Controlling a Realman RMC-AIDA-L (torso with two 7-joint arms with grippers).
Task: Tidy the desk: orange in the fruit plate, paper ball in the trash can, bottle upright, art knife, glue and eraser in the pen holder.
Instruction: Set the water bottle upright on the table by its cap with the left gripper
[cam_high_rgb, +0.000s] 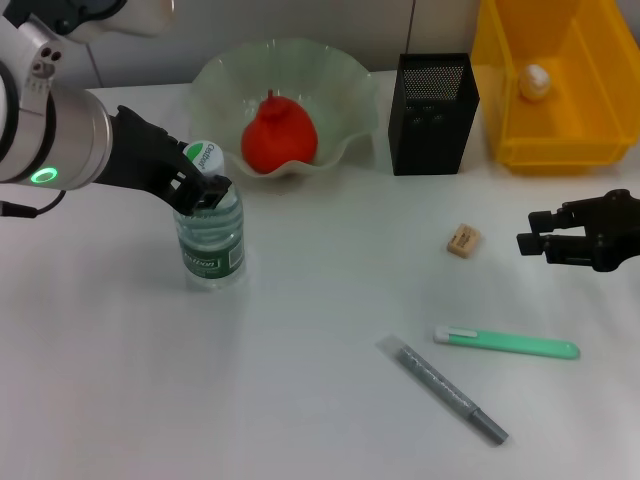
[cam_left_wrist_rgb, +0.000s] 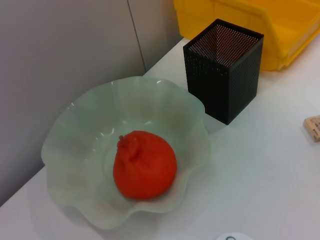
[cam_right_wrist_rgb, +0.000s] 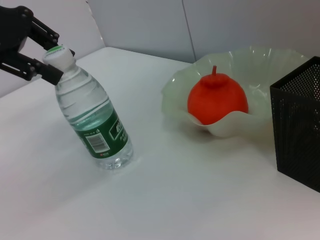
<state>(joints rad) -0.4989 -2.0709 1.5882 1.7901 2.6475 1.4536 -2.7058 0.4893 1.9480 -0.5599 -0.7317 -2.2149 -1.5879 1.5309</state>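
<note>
Left gripper clenched on bottle cap, bottle tilted near table's left edge; right gripper released, idle near right edge.

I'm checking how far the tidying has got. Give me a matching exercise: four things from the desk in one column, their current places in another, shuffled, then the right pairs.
Things:
1. orange
2. paper ball
3. bottle
4. eraser

Places:
A. lying on the bare desk between the pen holder and the right gripper
B. inside the trash can
C. in the fruit plate
D. standing on the desk, tilted, with the left gripper at its cap

Pairs: 1-C, 2-B, 3-D, 4-A
</note>
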